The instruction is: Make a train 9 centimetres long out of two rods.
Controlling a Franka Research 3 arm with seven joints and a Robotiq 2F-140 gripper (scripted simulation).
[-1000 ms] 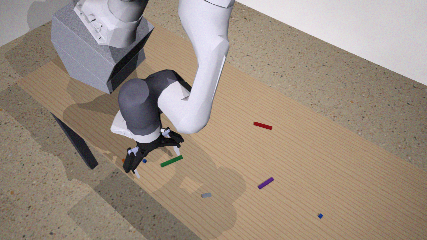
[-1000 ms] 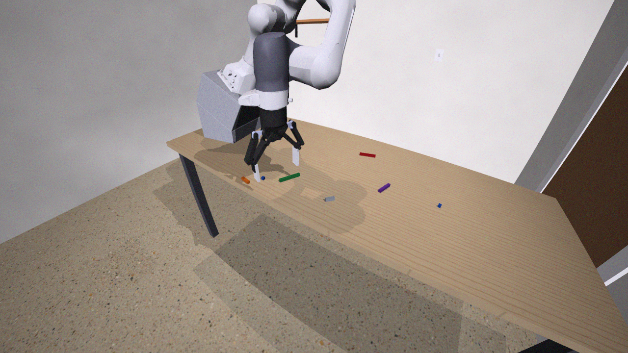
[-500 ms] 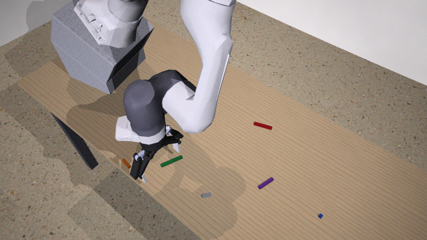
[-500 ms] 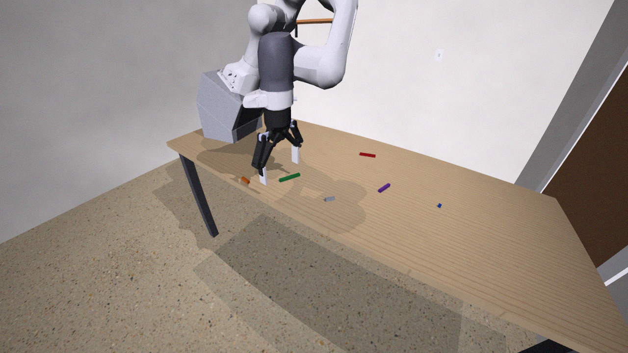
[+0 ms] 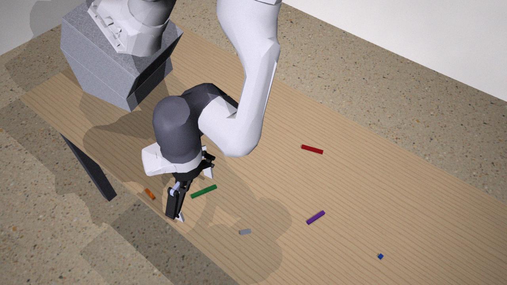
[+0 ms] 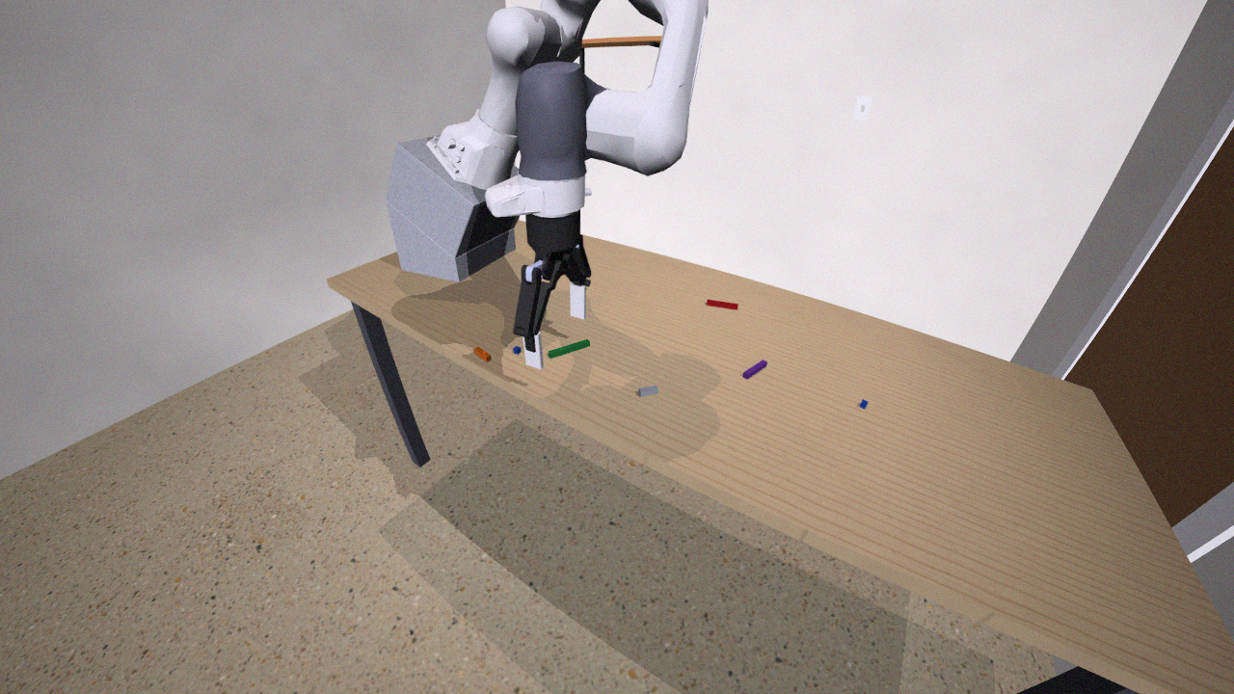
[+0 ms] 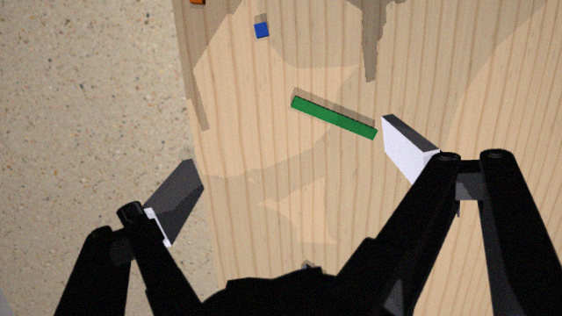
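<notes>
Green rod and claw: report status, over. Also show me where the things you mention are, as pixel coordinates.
Claw (image 5: pixel 195 196) (image 6: pixel 556 340) (image 7: pixel 286 154) open, nothing held. Green rod (image 5: pixel 203 191) (image 6: pixel 569 348) (image 7: pixel 334 118) flat on the table, no rod joined to it. Blue cube (image 6: pixel 517 350) (image 7: pixel 262 30) nearby, off its end, not touching.

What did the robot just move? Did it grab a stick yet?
The gripper moved right in the top view, away from the orange rod. It grabbed nothing and let nothing go. The orange rod and green rod stayed put.
</notes>
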